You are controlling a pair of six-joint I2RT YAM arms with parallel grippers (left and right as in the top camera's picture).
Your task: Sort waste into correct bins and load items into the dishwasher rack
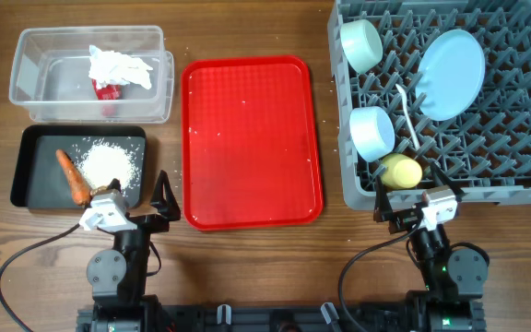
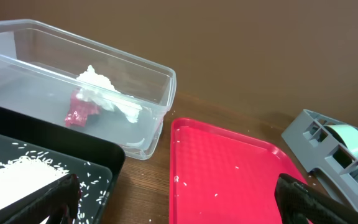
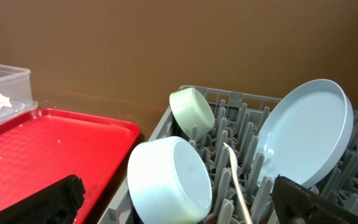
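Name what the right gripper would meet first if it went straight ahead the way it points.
Most likely the rack at its near wall, with the yellow cup just behind; the right gripper is well above the table top.

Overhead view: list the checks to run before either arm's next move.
1. Crumpled tissue and red wrapper inside clear tub: ok.
2. Carrot and rice heap inside black tray: ok.
3. Plate, light blue bowl, pale green bowl, yellow cup, white spoon in dishwasher rack: ok.
4. Red serving tray bare: not ok, a few white specks lie on it.
5. Left gripper and right gripper open, empty: ok.
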